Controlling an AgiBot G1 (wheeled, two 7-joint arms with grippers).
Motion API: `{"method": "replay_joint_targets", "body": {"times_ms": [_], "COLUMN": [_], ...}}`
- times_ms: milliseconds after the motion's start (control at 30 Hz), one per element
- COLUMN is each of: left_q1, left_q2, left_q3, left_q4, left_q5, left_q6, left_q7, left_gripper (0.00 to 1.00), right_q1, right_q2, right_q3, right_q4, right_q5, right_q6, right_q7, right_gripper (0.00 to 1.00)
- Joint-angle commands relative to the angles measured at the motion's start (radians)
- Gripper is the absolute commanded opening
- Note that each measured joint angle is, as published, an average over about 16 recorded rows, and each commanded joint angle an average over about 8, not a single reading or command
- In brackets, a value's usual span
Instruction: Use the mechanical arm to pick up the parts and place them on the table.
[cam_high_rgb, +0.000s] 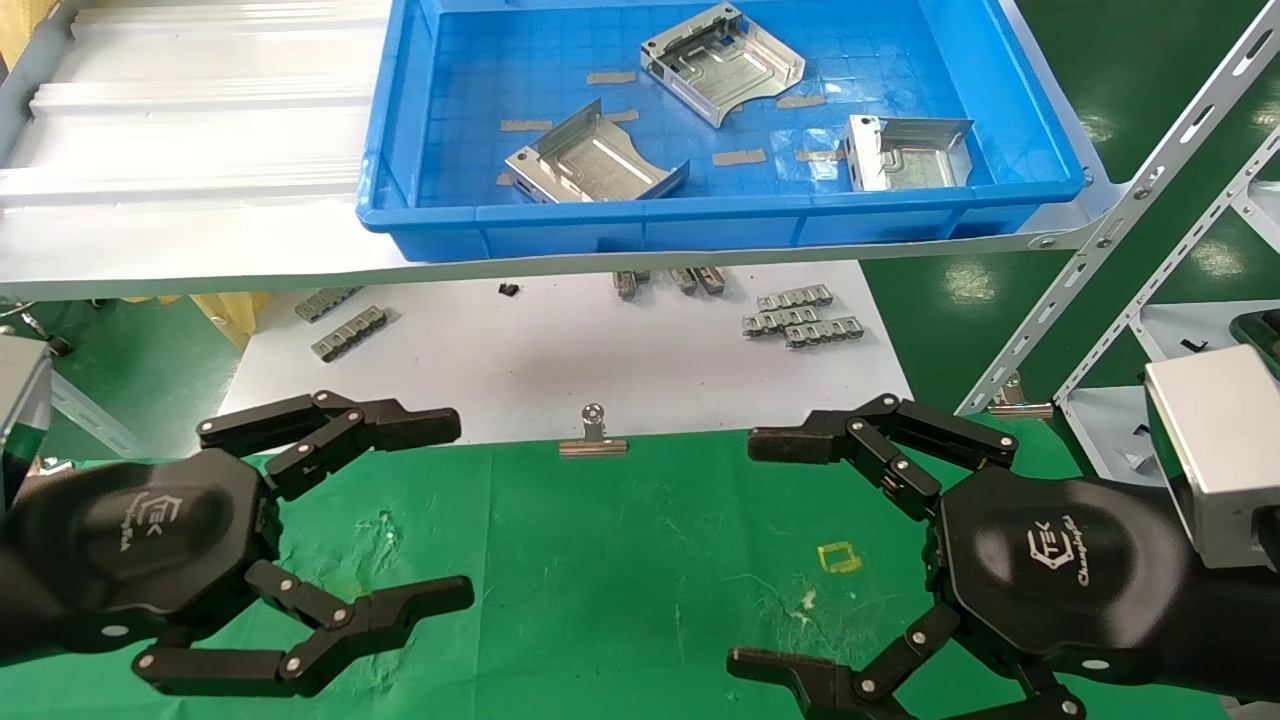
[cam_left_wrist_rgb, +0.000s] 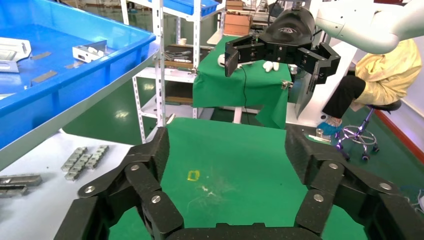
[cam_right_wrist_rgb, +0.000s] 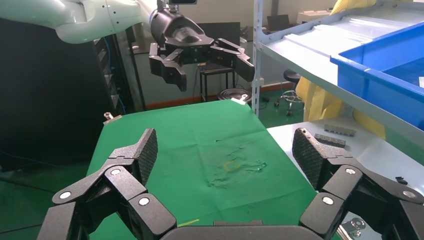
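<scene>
Three shiny silver sheet-metal parts lie in the blue bin on the raised shelf: one at the back (cam_high_rgb: 722, 60), one at the front left (cam_high_rgb: 590, 160), one at the right (cam_high_rgb: 908, 150). The green felt table (cam_high_rgb: 620, 560) lies below. My left gripper (cam_high_rgb: 455, 510) hovers open and empty over the table's left side. My right gripper (cam_high_rgb: 745, 550) hovers open and empty over its right side. The left wrist view shows the table (cam_left_wrist_rgb: 235, 150) between the left fingers (cam_left_wrist_rgb: 150, 165). The right wrist view shows the table (cam_right_wrist_rgb: 200, 140) between the right fingers (cam_right_wrist_rgb: 312, 155).
The blue bin (cam_high_rgb: 700, 215) sits on a grey shelf (cam_high_rgb: 180, 190) with slotted uprights (cam_high_rgb: 1120, 230) at the right. A white sheet (cam_high_rgb: 560, 350) holds small grey clip strips (cam_high_rgb: 800, 315). A binder clip (cam_high_rgb: 593, 440) pins the felt's far edge. A yellow square mark (cam_high_rgb: 838, 557) is on the felt.
</scene>
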Motion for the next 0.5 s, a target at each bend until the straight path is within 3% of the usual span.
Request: {"method": "replay_joint_targets", "body": {"times_ms": [33, 333, 500], "left_q1": [0.000, 0.000, 0.000], "left_q2": [0.000, 0.000, 0.000], "left_q3": [0.000, 0.000, 0.000], "left_q4": [0.000, 0.000, 0.000], "left_q5": [0.000, 0.000, 0.000], "left_q6": [0.000, 0.000, 0.000], "left_q7": [0.000, 0.000, 0.000], "left_gripper": [0.00, 0.00, 0.00], "right_q1": [0.000, 0.006, 0.076], "right_q2": [0.000, -0.001, -0.025], "right_q3": [0.000, 0.002, -0.001], "right_q4": [0.000, 0.001, -0.007], "right_q5": [0.000, -0.001, -0.028], "right_q6": [0.000, 0.003, 0.040], "right_q7": [0.000, -0.001, 0.015], "right_gripper": [1.00, 1.00, 1.00]}}
